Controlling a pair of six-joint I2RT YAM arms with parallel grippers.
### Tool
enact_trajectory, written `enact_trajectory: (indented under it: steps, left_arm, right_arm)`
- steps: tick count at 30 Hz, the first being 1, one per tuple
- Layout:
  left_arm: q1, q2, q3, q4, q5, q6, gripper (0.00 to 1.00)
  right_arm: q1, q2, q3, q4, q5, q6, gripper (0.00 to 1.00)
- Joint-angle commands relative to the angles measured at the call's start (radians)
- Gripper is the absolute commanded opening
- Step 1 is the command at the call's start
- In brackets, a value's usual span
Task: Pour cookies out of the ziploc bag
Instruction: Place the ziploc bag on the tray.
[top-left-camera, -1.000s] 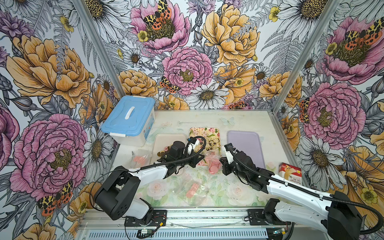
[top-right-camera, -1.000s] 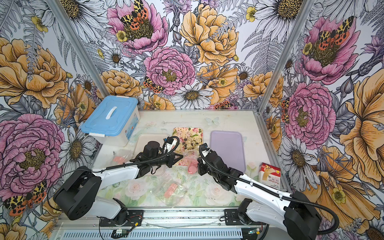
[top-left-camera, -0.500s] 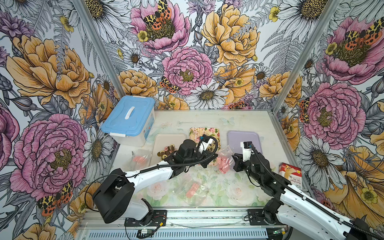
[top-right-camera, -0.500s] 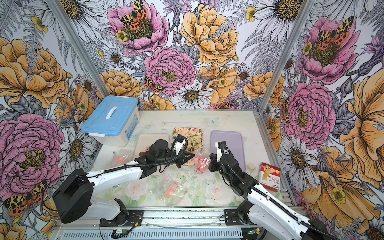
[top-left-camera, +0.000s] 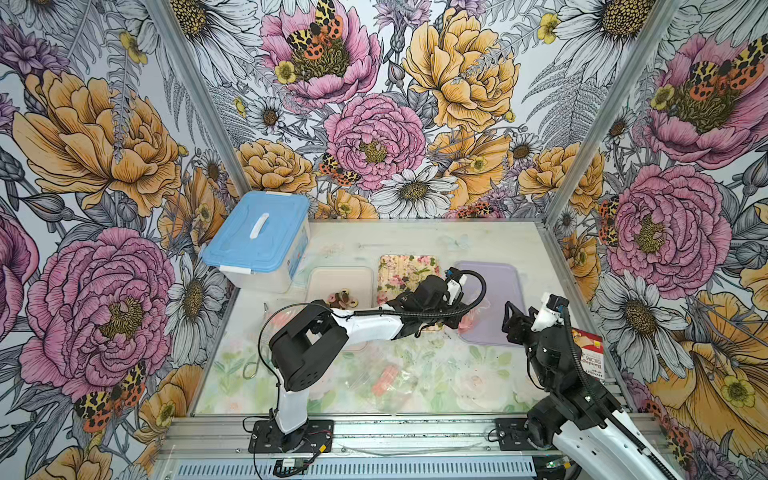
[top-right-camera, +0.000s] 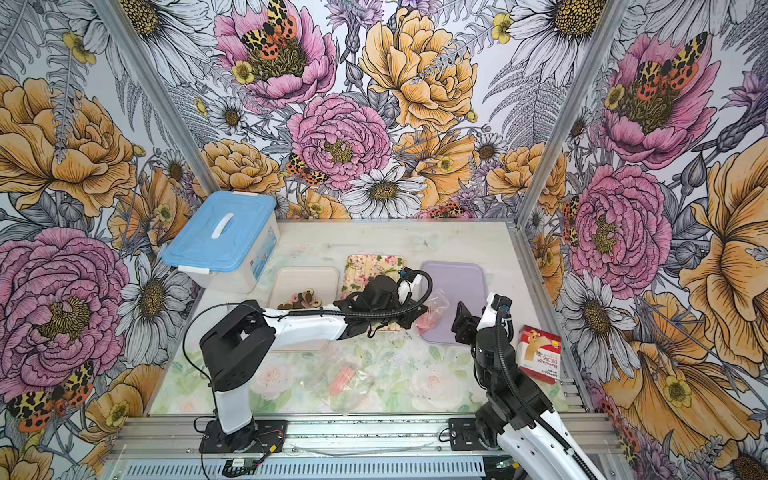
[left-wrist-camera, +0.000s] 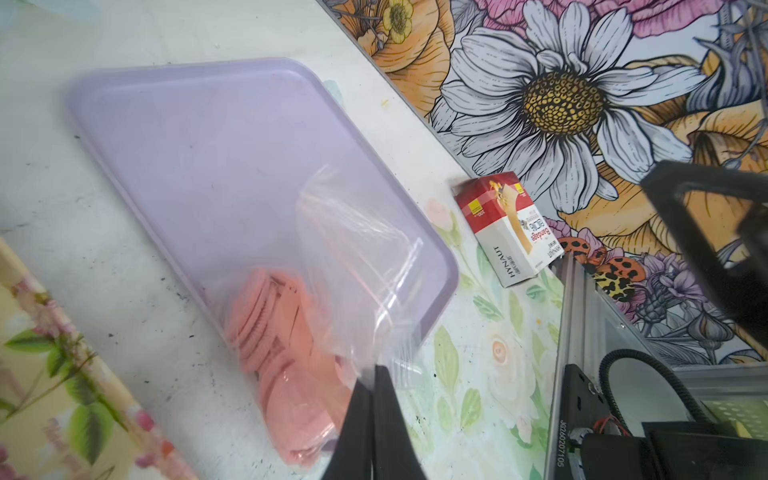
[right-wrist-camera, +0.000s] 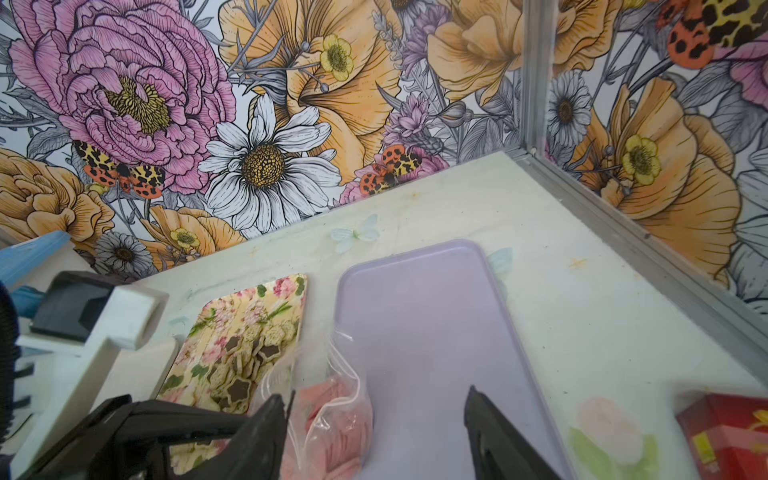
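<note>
The clear ziploc bag (left-wrist-camera: 332, 266) holds flat pink cookies (left-wrist-camera: 282, 332) and hangs over the near left edge of the lavender tray (left-wrist-camera: 199, 137). My left gripper (left-wrist-camera: 372, 376) is shut on the bag's film. Both top views show the ziploc bag (top-left-camera: 473, 316) (top-right-camera: 432, 312) at the left gripper (top-left-camera: 455, 326). My right gripper (right-wrist-camera: 374, 395) is open, with one finger beside the bag (right-wrist-camera: 332, 399) and nothing between the jaws. In a top view the right gripper (top-left-camera: 512, 320) stands just right of the bag, over the tray's near edge.
Star cookies (right-wrist-camera: 249, 361) lie on a floral tray (top-left-camera: 405, 268). Ring cookies (top-left-camera: 343, 297) lie on a beige tray (top-left-camera: 340, 276). A blue-lidded box (top-left-camera: 257, 241) stands at the back left, and a red bandage box (top-left-camera: 590, 353) by the right wall. Crumpled clear bags (top-left-camera: 386, 376) lie near the front.
Both grippers carried the bag right, from the table's middle to the lavender tray. The right gripper has since opened, let go of the bag and drawn back to the right.
</note>
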Motion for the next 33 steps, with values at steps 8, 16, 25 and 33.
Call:
enact_trajectory:
  steps: [8, 16, 25, 33]
  left_arm:
    - [-0.001, 0.293, 0.392, -0.023, -0.003, -0.036, 0.00]
    - [0.013, 0.361, 0.530, -0.097, 0.013, 0.033, 0.43]
    - [0.153, 0.056, 0.172, -0.183, 0.014, 0.174, 0.50]
    - [0.187, -0.014, 0.020, -0.182, 0.014, 0.269, 0.47]
  right_arm:
    - [-0.002, -0.166, -0.015, -0.088, 0.096, 0.009, 0.72]
    - [-0.003, -0.009, 0.017, -0.080, 0.081, 0.015, 0.72]
    - [-0.004, 0.459, 0.128, -0.034, -0.035, -0.045, 0.71]
    - [-0.006, 0.753, 0.196, -0.020, -0.171, -0.070, 0.60]
